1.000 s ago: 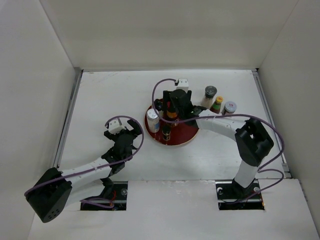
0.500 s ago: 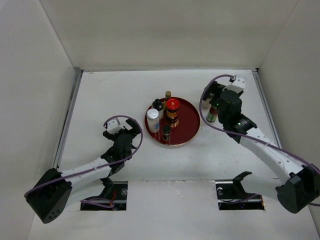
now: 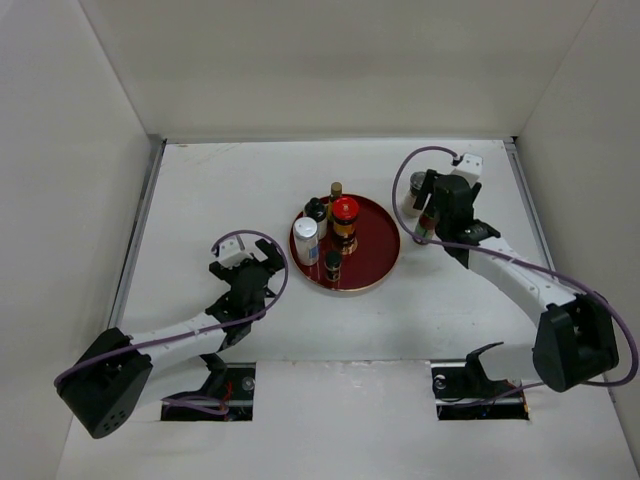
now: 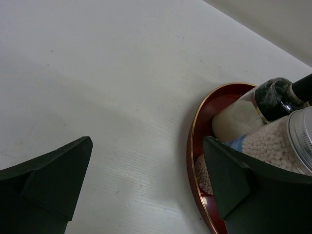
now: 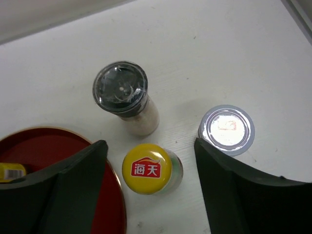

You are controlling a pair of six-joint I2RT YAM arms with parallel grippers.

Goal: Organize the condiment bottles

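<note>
- Right of the red tray (image 3: 382, 240), on the table (image 3: 230, 180), stand three condiment bottles not yet gathered in. The yellow-capped bottle (image 5: 150, 169) is just beside the rim, the black-lidded grinder (image 5: 120, 90) is near it, and the silver-lidded jar (image 5: 226, 127) is farthest from the tray.
- On the tray, five bottles are bunched in its left half, among them a red-capped bottle (image 3: 345, 212) and a white-capped jar (image 3: 306, 238). The tray's right half is bare.
- Right gripper (image 5: 149, 143) hangs above the yellow-capped bottle with jaws spread, one finger on the tray side and one on the far side. There is a gap on both sides and nothing is held.
- Left gripper (image 4: 147, 141) sits low, left of the tray, jaws spread wide and empty.
- Step in hand, as I read it: grasp the yellow-capped bottle and carry it onto the tray.
- Centre the fingers on the cap before descending; the cap already sits about on their midline.
- Come straight down. The tray-side finger must slip between bottle and rim without landing on the rim.
- Close on the body below the cap, not on the cap itself.
- Risks: the far-side finger could nudge the silver-lidded jar, and the grinder is close enough to be clipped on lifting.
- Set it upright in the tray's bare right half, apart from the red-capped bottle.
</note>
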